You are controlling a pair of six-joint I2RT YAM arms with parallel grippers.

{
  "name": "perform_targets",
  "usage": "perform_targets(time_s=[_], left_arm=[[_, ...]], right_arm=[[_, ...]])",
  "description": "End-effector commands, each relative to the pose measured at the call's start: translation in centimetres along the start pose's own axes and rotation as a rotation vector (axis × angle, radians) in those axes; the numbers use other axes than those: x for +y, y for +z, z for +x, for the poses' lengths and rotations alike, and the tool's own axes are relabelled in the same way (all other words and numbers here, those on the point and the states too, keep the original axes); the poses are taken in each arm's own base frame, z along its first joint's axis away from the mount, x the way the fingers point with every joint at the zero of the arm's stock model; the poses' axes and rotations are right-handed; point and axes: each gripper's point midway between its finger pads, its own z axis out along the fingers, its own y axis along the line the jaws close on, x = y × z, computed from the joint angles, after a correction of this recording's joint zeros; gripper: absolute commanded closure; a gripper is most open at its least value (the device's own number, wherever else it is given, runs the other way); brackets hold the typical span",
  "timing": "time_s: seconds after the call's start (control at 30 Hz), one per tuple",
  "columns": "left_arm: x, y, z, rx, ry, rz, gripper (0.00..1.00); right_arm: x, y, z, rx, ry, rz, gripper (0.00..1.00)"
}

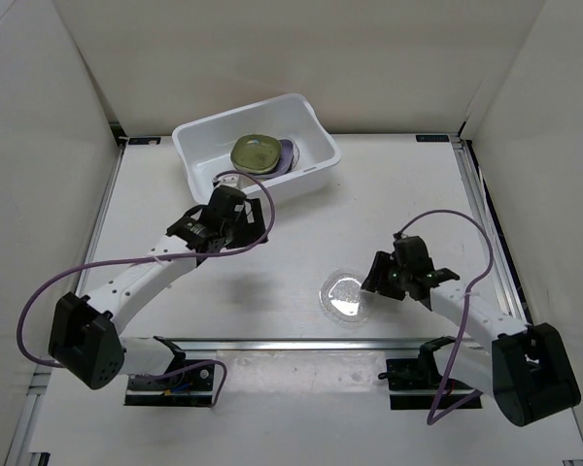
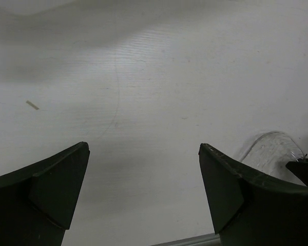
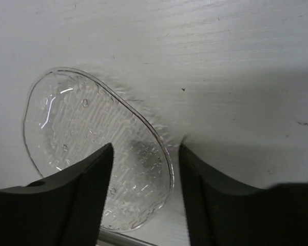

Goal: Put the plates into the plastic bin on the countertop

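Observation:
A clear glass plate (image 1: pixel 344 294) lies on the countertop (image 1: pixel 301 233) near the front rail. In the right wrist view the plate (image 3: pixel 87 143) fills the lower left. My right gripper (image 3: pixel 146 148) is open, with one finger over the plate and the other just outside its rim; it also shows in the top view (image 1: pixel 374 282). My left gripper (image 1: pixel 206 238) is open and empty above the bare table, in front of the plastic bin (image 1: pixel 316 178). The bin holds an olive-green plate (image 1: pixel 255 153) and a purple plate (image 1: pixel 287 153) partly under it. The left wrist view (image 2: pixel 143 148) shows the clear plate's edge (image 2: pixel 271 148).
White panels wall the table on three sides. A metal rail (image 1: pixel 272 343) runs along the front edge, close to the clear plate. Purple cables loop from both arms (image 1: pixel 97 267). The bin stands at the back, left of centre.

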Motion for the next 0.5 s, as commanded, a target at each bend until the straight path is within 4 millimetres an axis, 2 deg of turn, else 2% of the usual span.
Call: perform_targets(time_s=[0.0, 0.1, 0.13, 0.2, 0.23, 0.3, 0.33, 0.43, 0.47], left_arm=[[0.9, -2.3, -3.1, -0.109, -0.012, -0.070, 0.01], [2.0, -3.1, -4.4, -0.146, -0.008, -0.122, 0.01], [2.3, -3.2, -4.7, -0.152, -0.009, -0.132, 0.01], [3.9, -3.4, -5.9, -0.191, -0.040, -0.184, 0.01], [4.6, -3.3, -6.1, -0.193, -0.052, -0.210, 0.01], [6.6, -3.5, -7.2, -0.200, -0.088, -0.263, 0.01], [7.4, -3.4, -7.4, -0.191, -0.096, -0.290, 0.01], [9.5, -4.5, -9.4, -0.235, -0.128, -0.351, 0.01], [10.5, -5.0, -10.4, -0.260, -0.152, -0.371, 0.01]], right_arm=[[1.1, 0.7, -0.8, -0.022, -0.007, -0.052, 0.46], [1.1, 1.0, -0.7, -0.002, -0.017, -0.047, 0.60], [1.1, 1.0, -0.8, 0.004, -0.019, -0.043, 0.73], [1.3, 1.0, -1.4, -0.007, -0.037, -0.046, 0.89], [2.1, 0.7, -2.3, -0.023, -0.044, -0.060, 1.00], [3.3, -0.1, -3.5, -0.034, -0.122, -0.096, 1.00], [5.1, -1.1, -6.0, -0.082, -0.152, -0.137, 1.00], [8.1, -3.1, -8.9, -0.121, -0.262, -0.211, 1.00], [10.1, -4.6, -11.5, -0.186, -0.295, -0.257, 1.00]])
